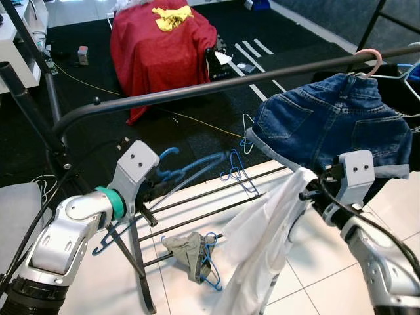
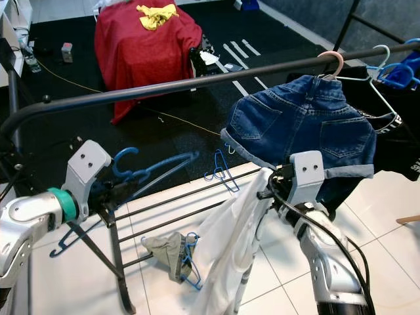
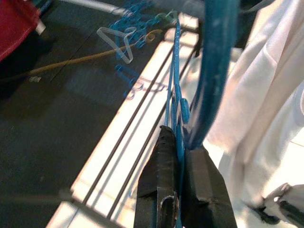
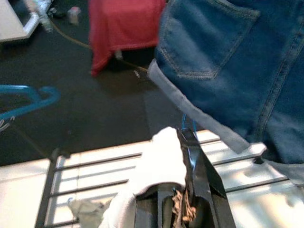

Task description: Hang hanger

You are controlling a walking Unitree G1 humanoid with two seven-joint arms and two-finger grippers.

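Blue plastic hanger (image 1: pixel 190 172), the task's thing, is being gripped in the left gripper (image 3: pixel 183 142); its jaws are clenched on the hanger's neck just below the hook, so the hook is rising clear of the fingers and is pointing up toward the dark clothes rail (image 1: pixel 216 86) that is running above and ahead of the jaws; the hold is probably this low so that the hook is staying free to pass over the rail. White garment (image 1: pixel 266 243) is hanging down from the right gripper (image 4: pixel 183 142), clear of the hanger; its jaws are pinching a fold of that cloth, apparently to be holding the garment up while it is not yet on the hanger. Denim shorts (image 1: pixel 328 125) are hanging on a pink hanger (image 1: pixel 371 62) directly beyond the right jaws, taking that stretch of rail; the bare stretch is lying above the left jaws. Below both jaws, the rack's lower bars (image 1: pixel 216 200) are carrying spare blue hangers (image 1: pixel 239 172) and a small grey garment (image 1: pixel 187 252).
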